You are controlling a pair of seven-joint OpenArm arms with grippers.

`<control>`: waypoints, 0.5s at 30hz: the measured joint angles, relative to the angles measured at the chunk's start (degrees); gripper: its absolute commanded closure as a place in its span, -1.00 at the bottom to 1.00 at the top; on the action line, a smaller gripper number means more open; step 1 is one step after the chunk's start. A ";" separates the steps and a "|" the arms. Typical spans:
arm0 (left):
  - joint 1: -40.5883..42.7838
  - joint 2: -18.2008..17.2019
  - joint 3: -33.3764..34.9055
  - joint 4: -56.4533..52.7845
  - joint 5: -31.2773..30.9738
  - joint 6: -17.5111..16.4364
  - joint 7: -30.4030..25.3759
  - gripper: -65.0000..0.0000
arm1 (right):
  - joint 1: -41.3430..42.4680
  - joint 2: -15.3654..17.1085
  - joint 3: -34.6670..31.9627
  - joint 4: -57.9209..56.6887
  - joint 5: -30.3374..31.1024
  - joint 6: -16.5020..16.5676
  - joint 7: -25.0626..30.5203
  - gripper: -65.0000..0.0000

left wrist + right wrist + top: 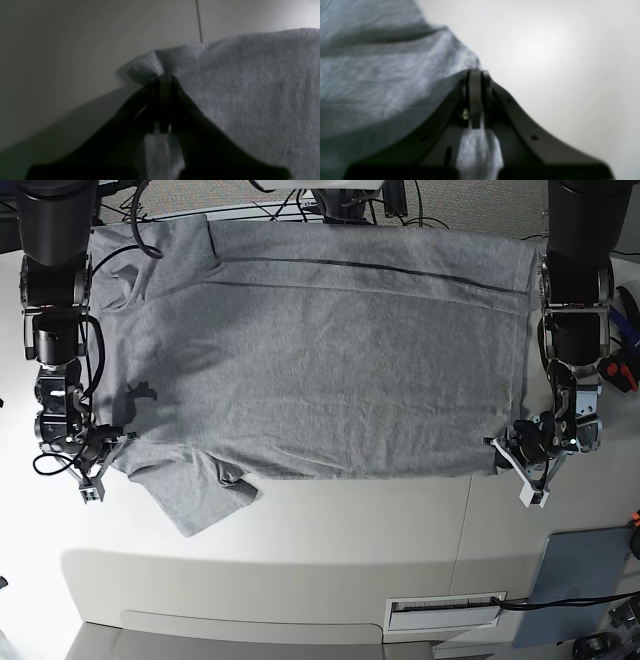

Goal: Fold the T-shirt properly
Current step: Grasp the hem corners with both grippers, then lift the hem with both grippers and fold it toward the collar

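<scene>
The T-shirt (320,350) lies spread flat across the white table (350,530), plain grey side up, with one sleeve (195,495) protruding toward the table's near edge. The right gripper (108,442) is clamped on the shirt's edge beside that sleeve; the right wrist view shows its jaws together with grey fabric pinched between them. The left gripper (505,448) is clamped on the opposite corner; the left wrist view shows cloth bunched at its closed tips.
</scene>
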 measured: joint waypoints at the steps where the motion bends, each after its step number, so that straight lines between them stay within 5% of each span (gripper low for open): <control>1: 0.00 0.00 0.00 0.00 0.00 0.00 -0.07 1.00 | -0.17 -0.13 0.00 0.70 -0.66 -0.79 -0.33 1.00; 13: 0.76 -0.02 0.04 1.27 -2.43 0.00 -1.70 1.00 | -8.11 0.39 -0.37 19.43 -7.76 -12.02 -5.11 1.00; 15: 1.27 -0.02 -0.02 2.80 -2.23 -2.08 -2.03 1.00 | -9.70 1.22 -0.42 22.21 -8.61 -13.09 -5.38 1.00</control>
